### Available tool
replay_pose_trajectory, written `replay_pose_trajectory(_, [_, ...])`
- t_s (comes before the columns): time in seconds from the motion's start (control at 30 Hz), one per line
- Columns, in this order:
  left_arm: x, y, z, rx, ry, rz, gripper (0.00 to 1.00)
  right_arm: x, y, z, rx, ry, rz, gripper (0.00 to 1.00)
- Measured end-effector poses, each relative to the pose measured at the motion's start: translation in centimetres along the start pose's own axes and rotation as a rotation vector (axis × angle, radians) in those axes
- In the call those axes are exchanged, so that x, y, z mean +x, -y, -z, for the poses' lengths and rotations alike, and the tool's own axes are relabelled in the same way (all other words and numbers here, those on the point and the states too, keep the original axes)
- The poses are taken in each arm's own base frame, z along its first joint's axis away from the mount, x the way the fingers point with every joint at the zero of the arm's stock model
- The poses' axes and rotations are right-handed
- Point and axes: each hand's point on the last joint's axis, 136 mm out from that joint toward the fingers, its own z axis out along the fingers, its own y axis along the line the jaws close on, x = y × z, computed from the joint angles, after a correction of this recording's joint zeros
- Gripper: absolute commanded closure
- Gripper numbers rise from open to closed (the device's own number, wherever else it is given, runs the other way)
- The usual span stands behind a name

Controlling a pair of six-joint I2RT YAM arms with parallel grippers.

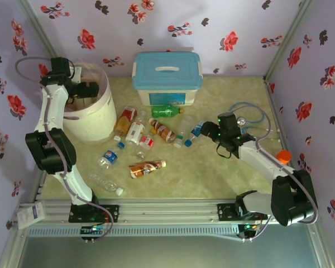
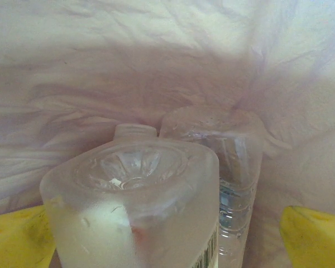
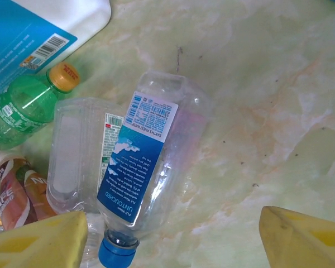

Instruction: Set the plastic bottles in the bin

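Observation:
My left gripper point(image 1: 88, 89) reaches into the bin point(image 1: 95, 120), a white bucket with a pinkish liner point(image 2: 156, 67). Seen from the left wrist, my left gripper point(image 2: 164, 243) is open, its yellow fingertips point(image 2: 315, 234) spread wide around a frosted bottle point(image 2: 134, 190) that stands base-up beside a clear bottle point(image 2: 237, 167). Several plastic bottles point(image 1: 139, 134) lie on the table by the bin. My right gripper point(image 1: 207, 134) hovers open over a clear blue-labelled, blue-capped bottle point(image 3: 142, 167), which lies nearer its left fingertip point(image 3: 39, 240). My right gripper point(image 3: 173, 240) touches nothing.
A white box with a light-blue lid point(image 1: 167, 78) stands at the back, a green bottle point(image 1: 167, 111) in front of it. An orange cylinder point(image 1: 283, 156) sits by the right arm. Flowered walls close in three sides. Another clear bottle point(image 3: 72, 162) touches the blue-labelled one.

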Motion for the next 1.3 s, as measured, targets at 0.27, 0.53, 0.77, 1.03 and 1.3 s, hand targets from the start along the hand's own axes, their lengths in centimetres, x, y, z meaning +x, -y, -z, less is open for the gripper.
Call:
replay_pose_trajectory(0.27, [-2.1,0.1,5.6,-0.039,0.129,-0.007,0.0,2.0,-0.5,-3.0,0.003,-0.062,-0.019,0.18])
replay_pose_trajectory(0.53, [-3.7,0.7,15.0,-0.106,0.334,-0.015,0.0,3.0,-2.0,-4.8,-0.001,-0.1,-0.002,0.17])
replay_pose_trajectory(0.77, [-3.7,3.9,21.0,-0.062,0.465,-0.06,0.0,2.8,-3.3,-6.1,0.0,-0.101,0.015,0.16])
replay_pose_trajectory(1.03, [-3.1,4.5,22.1,-0.053,0.482,-0.071,0.0,3.0,-1.4,-6.0,0.073,-0.115,0.045,0.18])
replay_pose_trajectory(1.3, [-2.6,5.9,22.1,-0.025,0.468,-0.095,0.0,0.1,2.4,-2.2,0.164,-0.068,0.072,0.19])
